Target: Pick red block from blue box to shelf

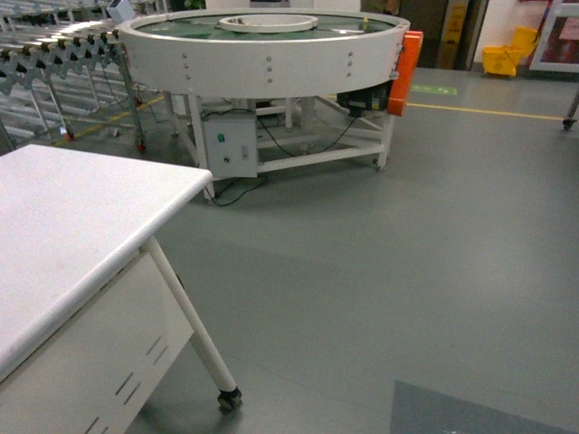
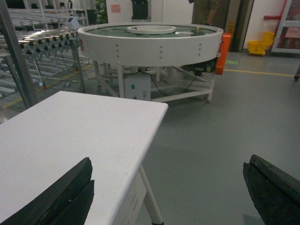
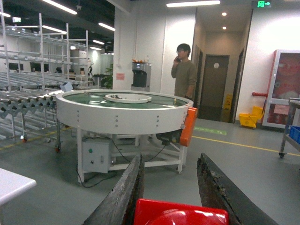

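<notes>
The red block sits gripped between the right fingers; the left fingers gape wide, holding nothing, above the white table; steel racking stands well off to the left, but I judge the right arm must carry it to the steel shelf on the right.
</notes>
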Controlling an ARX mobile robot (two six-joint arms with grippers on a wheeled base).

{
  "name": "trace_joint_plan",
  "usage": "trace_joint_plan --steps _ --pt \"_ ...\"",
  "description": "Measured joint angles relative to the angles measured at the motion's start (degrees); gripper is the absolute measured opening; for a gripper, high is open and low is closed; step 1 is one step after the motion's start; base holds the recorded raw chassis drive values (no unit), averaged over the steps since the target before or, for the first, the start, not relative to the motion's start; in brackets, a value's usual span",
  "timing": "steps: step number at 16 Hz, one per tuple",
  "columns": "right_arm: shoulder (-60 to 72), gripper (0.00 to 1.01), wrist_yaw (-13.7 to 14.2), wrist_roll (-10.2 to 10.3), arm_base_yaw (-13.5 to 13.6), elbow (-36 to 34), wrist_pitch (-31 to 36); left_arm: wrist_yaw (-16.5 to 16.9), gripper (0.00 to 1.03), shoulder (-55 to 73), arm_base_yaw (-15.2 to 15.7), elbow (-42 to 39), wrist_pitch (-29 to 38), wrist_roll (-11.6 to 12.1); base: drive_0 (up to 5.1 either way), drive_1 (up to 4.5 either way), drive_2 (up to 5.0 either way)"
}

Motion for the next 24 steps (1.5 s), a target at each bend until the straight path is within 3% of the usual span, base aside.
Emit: trace_joint_plan --steps 24 --pt "0.0 0.28 0.0 0.0 0.0 0.0 0.0 0.0 0.98 0.0 -0.1 0.0 0.0 0.0 -1.2 -1.25 -1.2"
